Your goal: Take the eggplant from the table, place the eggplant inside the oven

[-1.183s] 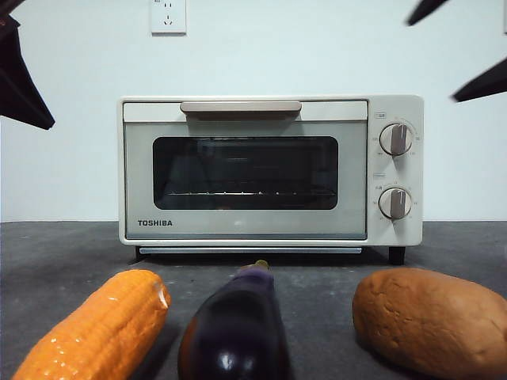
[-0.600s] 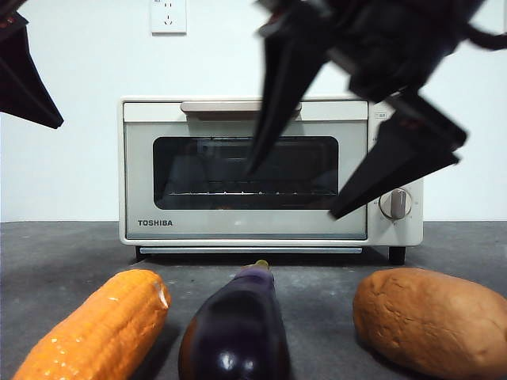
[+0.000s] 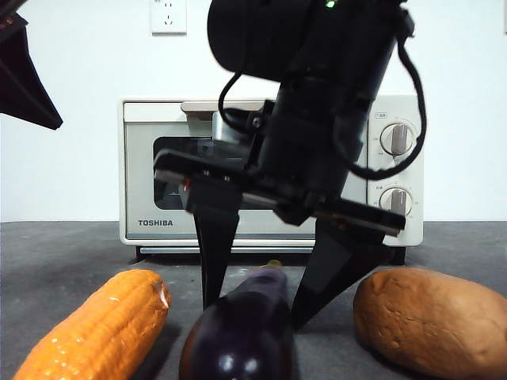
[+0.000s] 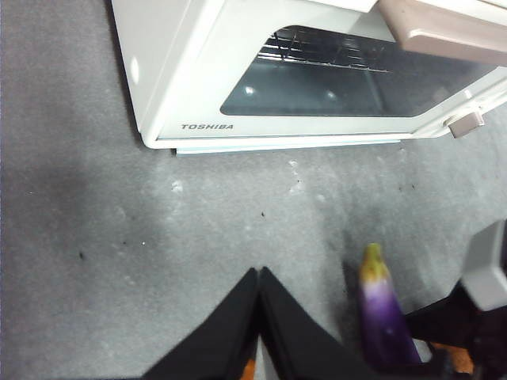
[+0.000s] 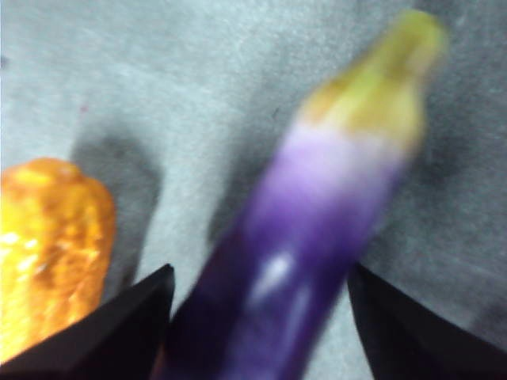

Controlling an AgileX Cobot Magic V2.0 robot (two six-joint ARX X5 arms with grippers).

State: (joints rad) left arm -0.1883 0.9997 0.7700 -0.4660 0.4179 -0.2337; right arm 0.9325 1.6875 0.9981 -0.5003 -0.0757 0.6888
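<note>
- Eggplant lies on the table, stem tip pointing toward the oven; it sits between the two spread jaws of the right gripper, one jaw on each side of its upper half.
- Right gripper: jaws wide apart, straddling the eggplant. Right wrist view is blurred; the eggplant fills the gap between the jaws, and contact cannot be judged.
- Right arm comes down from above in the front view, large and dark, covering the middle of the oven door.
- Corn cob lies just beside the eggplant on one side, brown potato-like lump on the other. Neither touches a jaw.
- Left gripper: jaws pressed together, nothing between them, hanging above bare table in front of the oven. The eggplant is off to its side.
- Oven stands behind the three items, door closed, two knobs beside the door.
- Wall socket on the white wall above the oven.
</note>
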